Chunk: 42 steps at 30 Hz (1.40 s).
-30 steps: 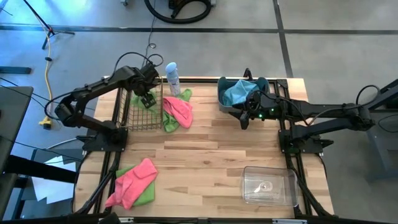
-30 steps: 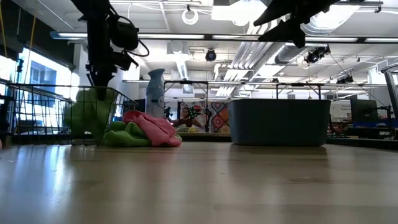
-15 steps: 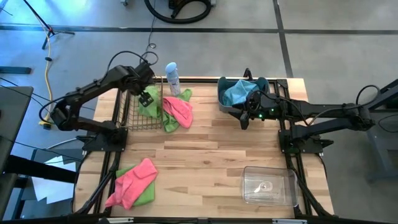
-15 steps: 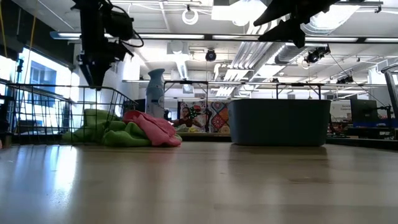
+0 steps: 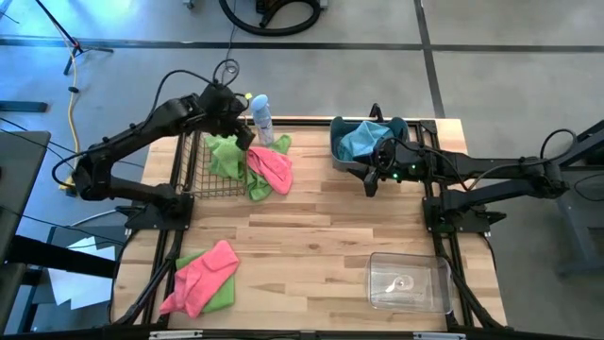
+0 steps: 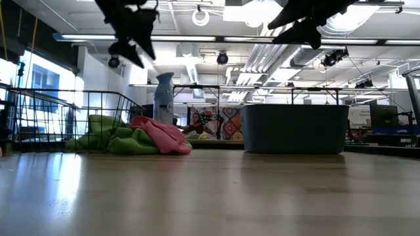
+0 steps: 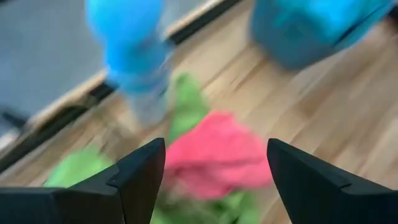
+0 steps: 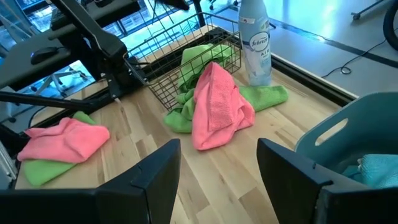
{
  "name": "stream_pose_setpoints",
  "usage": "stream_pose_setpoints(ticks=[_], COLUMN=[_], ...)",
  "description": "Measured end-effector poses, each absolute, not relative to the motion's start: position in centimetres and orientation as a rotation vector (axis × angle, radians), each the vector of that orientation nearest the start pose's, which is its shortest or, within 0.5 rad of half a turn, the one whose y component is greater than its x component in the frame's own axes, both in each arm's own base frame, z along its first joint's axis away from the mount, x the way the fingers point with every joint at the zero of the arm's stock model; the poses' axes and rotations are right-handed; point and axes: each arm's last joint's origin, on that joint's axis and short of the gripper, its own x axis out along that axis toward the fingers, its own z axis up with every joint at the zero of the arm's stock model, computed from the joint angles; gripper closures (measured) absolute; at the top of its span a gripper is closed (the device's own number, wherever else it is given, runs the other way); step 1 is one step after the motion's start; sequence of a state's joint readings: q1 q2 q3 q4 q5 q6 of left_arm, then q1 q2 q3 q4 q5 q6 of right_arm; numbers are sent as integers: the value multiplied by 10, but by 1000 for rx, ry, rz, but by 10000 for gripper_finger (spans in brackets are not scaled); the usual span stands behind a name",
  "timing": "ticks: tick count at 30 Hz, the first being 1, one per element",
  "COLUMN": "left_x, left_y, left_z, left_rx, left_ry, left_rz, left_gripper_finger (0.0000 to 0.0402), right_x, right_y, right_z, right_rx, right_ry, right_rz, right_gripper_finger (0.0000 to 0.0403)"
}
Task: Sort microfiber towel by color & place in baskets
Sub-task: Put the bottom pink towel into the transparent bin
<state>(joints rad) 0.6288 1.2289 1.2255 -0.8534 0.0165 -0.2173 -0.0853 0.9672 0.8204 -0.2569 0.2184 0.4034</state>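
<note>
Hovering left tool: above the far right corner of the black wire basket, fingers apart, nothing between them; in the left wrist view its two dark fingers stand wide with the pink cloth below.
Right tool: at the near edge of the grey-blue tub, fingers parted and empty, raised off the surface.
Green towel in basket: lies crumpled inside the wire basket at its right end.
Pink towel at basket: draped over a second green towel just outside the basket's right side, touching the wire.
Spray bottle: upright at the far edge of the wooden surface, just beside the basket and the green cloth.
Teal-blue towel: inside the grey-blue tub.
Near-left pile: a pink towel lying on a green one, at the near left corner of the surface.
Clear plastic box: near right corner, well apart from the cloths.
</note>
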Motion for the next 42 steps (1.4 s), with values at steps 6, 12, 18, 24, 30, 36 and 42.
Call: stream_pose_setpoints(ticks=[6,12,18,24,30,36,42], left_x=[206,213,218,221,216,207,198], left_y=[117,88,61,29,-6,-30,-39], left_z=[357,366,368,370,373,376,379], left_rx=[-469,-412,-412,-435,-416,-388,-313], left_ry=[600,564,577,584,612,625,624], left_rz=[581,456,335,215,75,-34,-79], left_gripper_finger=[133,133,133,133,133,133,133], right_x=[208,208,208,208,210,214,216], right_y=[-24,-24,-24,-24,-24,-24,-24], right_z=[307,307,307,307,312,325,337], right_rx=[296,272,254,254,315,378,430], right_ry=[351,355,358,358,294,143,19], right_rz=[-363,-359,-355,-355,-344,-318,-291], right_gripper_finger=[194,194,194,194,194,194,194])
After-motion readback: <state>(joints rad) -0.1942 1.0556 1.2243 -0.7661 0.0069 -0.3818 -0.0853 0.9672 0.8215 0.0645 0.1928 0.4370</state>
